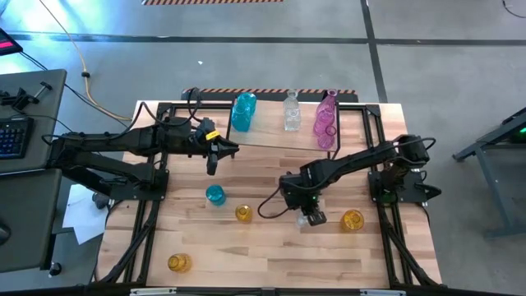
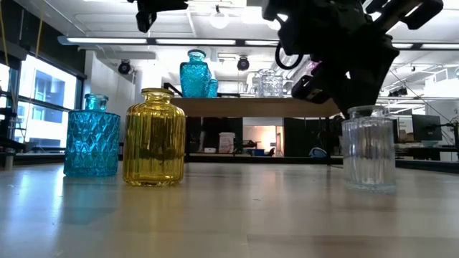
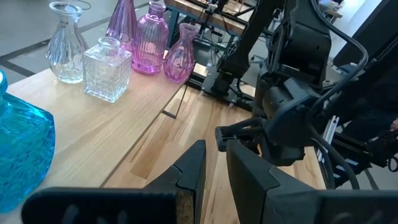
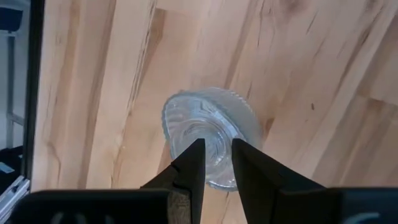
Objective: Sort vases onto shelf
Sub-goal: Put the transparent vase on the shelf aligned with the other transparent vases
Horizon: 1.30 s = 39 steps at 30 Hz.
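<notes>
The right gripper [image 1: 311,216] is positioned directly above a clear ribbed vase [image 4: 208,134] standing upright on the tabletop [image 1: 271,263], at roughly 5 o'clock from the table centre in the high view. In the right wrist view, its fingers [image 4: 189,163] stand a narrow gap apart, overlapping the near rim of the vase mouth; whether they pinch the rim cannot be determined. In the low view, the same clear vase [image 2: 368,148] rests on the table surface with the dark gripper body just above its mouth. The left gripper [image 1: 215,158] hangs at about 10 o'clock from the table centre, near the front edge of the shelf [image 1: 283,140], holding nothing; its fingers [image 3: 189,171] are slightly parted. The shelf carries a teal vase [image 1: 243,112] at its 9 o'clock end, clear vases [image 1: 291,112] near its middle, and pink-purple vases [image 1: 325,119] at its 3 o'clock end. On the tabletop stand a teal vase [image 1: 214,195], a small amber vase [image 1: 243,214] beside it, an amber vase [image 1: 352,220] just beside the right gripper at 3 o'clock, and an amber vase [image 1: 178,263] near the 7 o'clock corner.
</notes>
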Available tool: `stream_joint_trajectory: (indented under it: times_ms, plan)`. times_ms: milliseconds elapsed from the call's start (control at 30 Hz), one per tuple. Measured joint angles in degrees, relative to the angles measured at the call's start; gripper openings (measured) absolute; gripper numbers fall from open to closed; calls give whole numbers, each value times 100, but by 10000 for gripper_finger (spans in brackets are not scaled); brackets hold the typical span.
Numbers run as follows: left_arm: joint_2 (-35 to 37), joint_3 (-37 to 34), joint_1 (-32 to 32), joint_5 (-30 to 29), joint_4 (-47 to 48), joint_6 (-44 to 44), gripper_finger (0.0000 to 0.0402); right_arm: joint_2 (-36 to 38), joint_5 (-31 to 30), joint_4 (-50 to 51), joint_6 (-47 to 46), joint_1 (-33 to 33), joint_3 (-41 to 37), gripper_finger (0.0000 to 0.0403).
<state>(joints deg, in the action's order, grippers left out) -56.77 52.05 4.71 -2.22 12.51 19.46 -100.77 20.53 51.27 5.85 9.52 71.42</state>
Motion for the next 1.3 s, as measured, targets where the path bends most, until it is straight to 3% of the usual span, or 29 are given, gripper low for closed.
stream_joint_trajectory:
  times_ms: [200, 433, 667, 1000, 1300]
  plan:
    - [0, 0, 1, -1, 2, 39, 58, 27, 60, -152, -129, -2, -155, 74]
    - [0, 0, 2, -2, 4, 98, 58, 20, 47, -554, -237, 2, -206, 9]
    - [0, 0, 0, 0, 4, 98, 58, 9, -39, -590, -504, 7, -208, 4]
    - [0, 0, 0, 0, 4, 96, 58, 0, -48, -768, -2058, -92, -208, 2]
    - [0, 0, -39, -19, -60, 319, 58, -32, -313, -1897, -3285, 13, -232, 1]
